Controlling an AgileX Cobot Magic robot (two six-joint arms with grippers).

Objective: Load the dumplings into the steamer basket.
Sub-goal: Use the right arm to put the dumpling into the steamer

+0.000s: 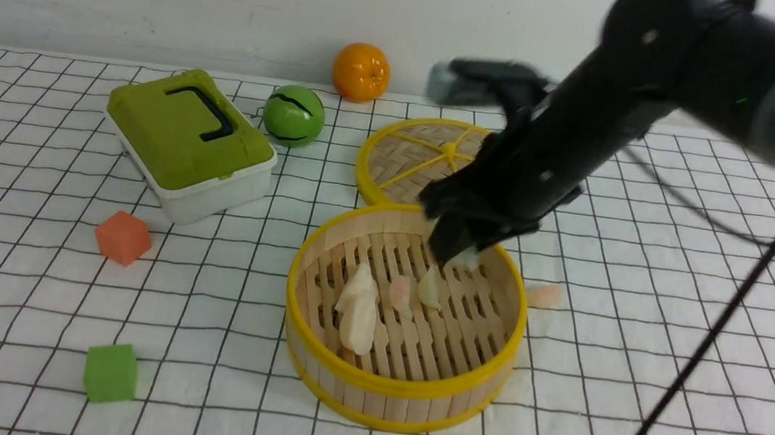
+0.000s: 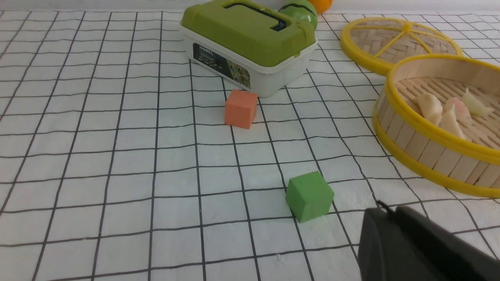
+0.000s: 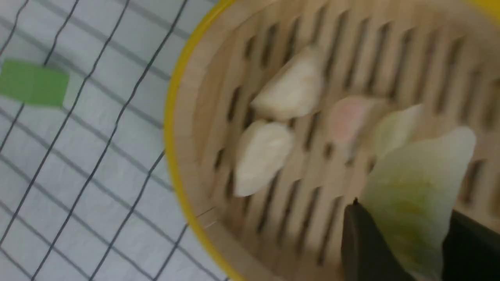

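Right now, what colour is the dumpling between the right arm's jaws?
The dumpling between the jaws is pale translucent green; the right wrist view shows it best.

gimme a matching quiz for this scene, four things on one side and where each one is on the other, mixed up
Things:
1 orange cube
2 woven lid
3 white dumplings
4 right end effector

Places:
a lying in the steamer basket
b shut on a green dumpling above the basket
c near the green-lidded box, on the robot's side
d flat behind the basket

Pairs: 1-c; 2-d; 3-a; 4-b
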